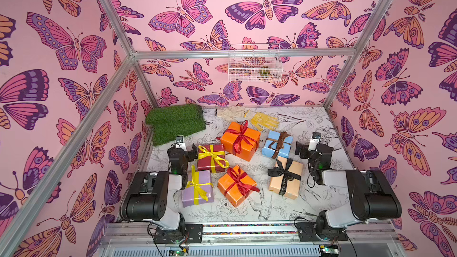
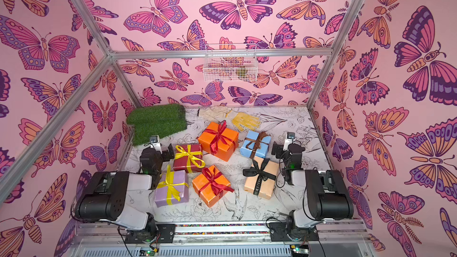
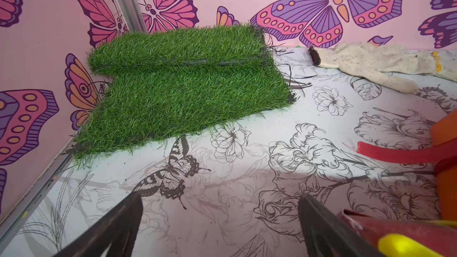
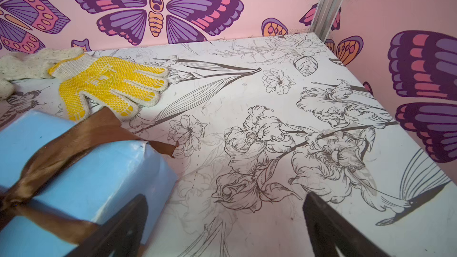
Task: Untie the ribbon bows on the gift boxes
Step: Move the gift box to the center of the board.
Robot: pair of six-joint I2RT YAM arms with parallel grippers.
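The left gripper (image 3: 220, 228) stands spread wide and empty over the flowered table (image 3: 247, 144). The dark red box (image 1: 204, 164) with its yellow bow (image 1: 214, 155) lies just to its right. The right gripper (image 4: 226, 226) is also spread wide and holds nothing; the light blue box (image 4: 99, 181) with the brown bow (image 4: 61, 149) lies just to its left. Between the arms are the far orange box (image 1: 252, 144) with a red bow (image 1: 241, 135) and the near orange box (image 1: 230, 195) with a red ribbon (image 1: 238, 181). The lilac box (image 1: 204, 176), near left, has a yellow ribbon (image 1: 197, 185). The peach box (image 1: 294, 184), near right, has a black lettered ribbon (image 1: 284, 171). All six are tied. A turf mat (image 1: 175, 122) lies far left.
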